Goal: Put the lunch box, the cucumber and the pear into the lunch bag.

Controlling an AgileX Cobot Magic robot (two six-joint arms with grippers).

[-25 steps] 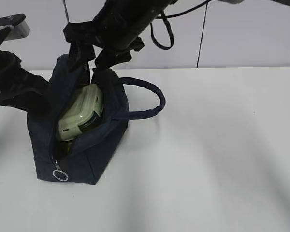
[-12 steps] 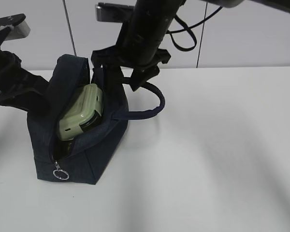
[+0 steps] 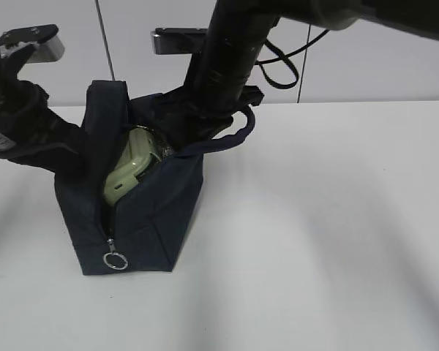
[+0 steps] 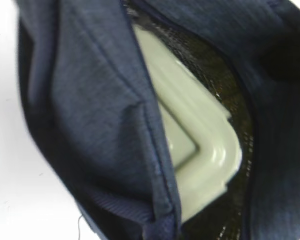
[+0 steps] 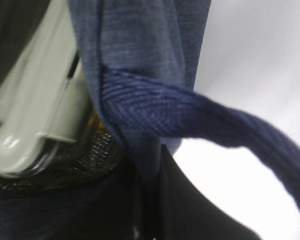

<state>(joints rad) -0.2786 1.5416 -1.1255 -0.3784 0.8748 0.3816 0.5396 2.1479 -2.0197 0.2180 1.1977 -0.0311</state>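
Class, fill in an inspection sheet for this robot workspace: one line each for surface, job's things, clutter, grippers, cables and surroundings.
Surface: white table, bare apart from the bag.
Job's things: navy lunch bag stands unzipped, ring pull hanging at its lower front; the lunch box with its pale green lid leans inside the opening. Cucumber and pear: nothing seen; the bag's depths are hidden.
Clutter: nothing seen.
Grippers: left arm presses against the bag's left wall; right arm reaches down at the bag's rim by the loop handle. Right gripper is shut; fingers of the left are hidden, open or shut cannot be told.
Cables: black cable loops beside the right arm.
Surroundings: pale wall panels behind the table.
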